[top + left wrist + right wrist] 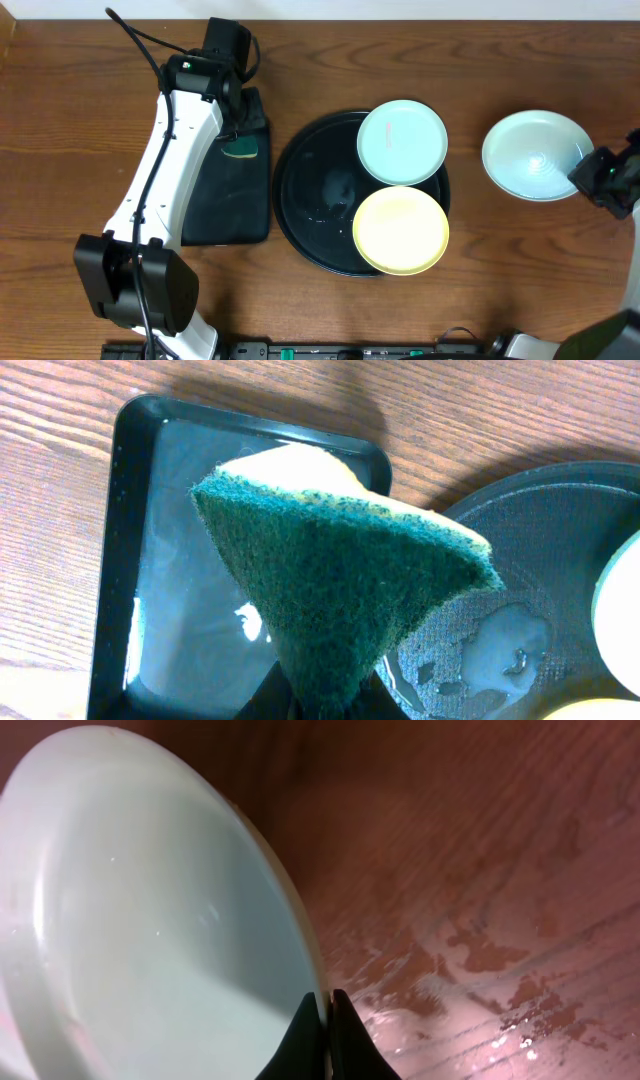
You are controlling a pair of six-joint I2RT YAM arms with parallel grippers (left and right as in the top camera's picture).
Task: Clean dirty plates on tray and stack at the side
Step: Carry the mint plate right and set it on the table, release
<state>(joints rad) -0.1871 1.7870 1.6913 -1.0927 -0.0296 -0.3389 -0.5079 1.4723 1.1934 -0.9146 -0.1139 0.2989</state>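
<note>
The round black tray [305, 190] holds a mint plate [402, 141] at its back right and a yellow plate [401, 230] at its front right. A second mint plate [535, 154] is to the right of the tray, tilted, its rim [285, 920] pinched by my right gripper [326, 1010]. My left gripper [238, 140] is shut on a green-and-yellow sponge [350, 570] and holds it above the small rectangular tray [170, 560].
The small black rectangular tray [230, 200] lies left of the round tray and is wet. Water pools on the round tray's floor [500, 655]. The wood under the right plate is wet [500, 970].
</note>
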